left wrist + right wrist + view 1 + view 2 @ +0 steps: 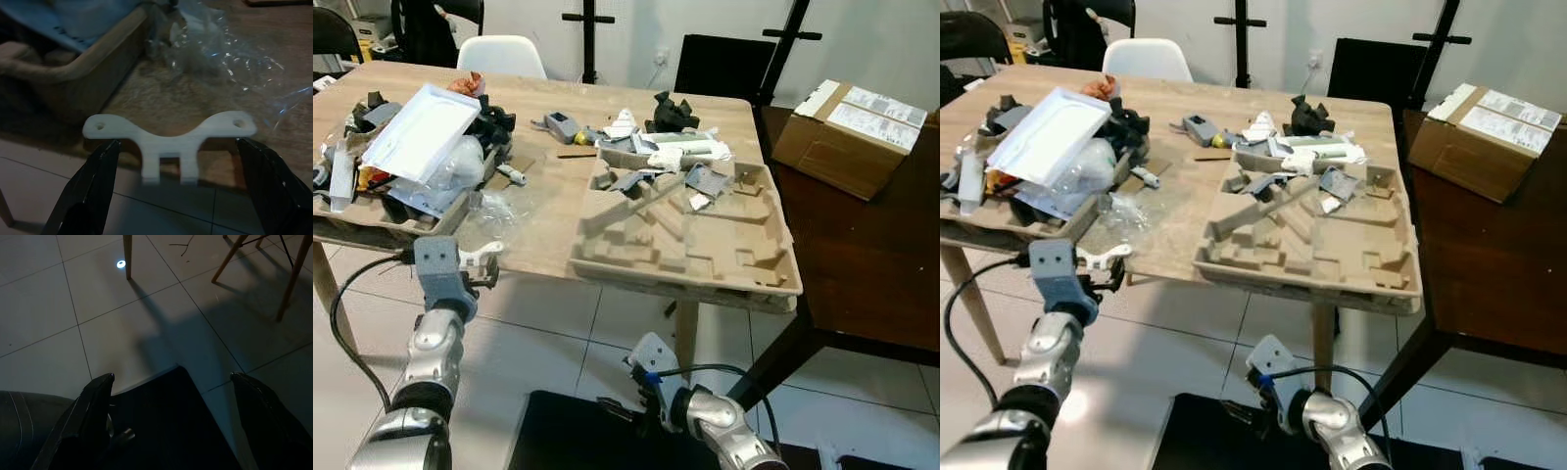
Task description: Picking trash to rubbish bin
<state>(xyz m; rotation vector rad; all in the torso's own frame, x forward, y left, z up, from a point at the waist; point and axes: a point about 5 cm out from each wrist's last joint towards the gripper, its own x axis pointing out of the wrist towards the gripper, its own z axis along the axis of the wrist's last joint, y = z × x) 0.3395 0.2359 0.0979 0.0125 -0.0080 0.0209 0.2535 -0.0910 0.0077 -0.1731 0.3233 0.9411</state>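
Note:
A flat white bracket-shaped piece (168, 139) lies at the front edge of the wooden table (548, 235), partly over the floor. My left gripper (177, 142) is open at that edge, a finger on either side of the piece; from the head it shows at the left gripper (478, 266). Crumpled clear plastic wrap (494, 211) lies just behind it. My right gripper (172, 377) hangs low and open above a black bin (578, 436) on the tiled floor, holding nothing.
A moulded pulp tray (705, 259) with scraps overhangs the table's front right. Another tray (406, 215) at the left is piled with trash and a white lid (421, 132). A cardboard box (852, 122) sits on a dark table (871, 264) to the right.

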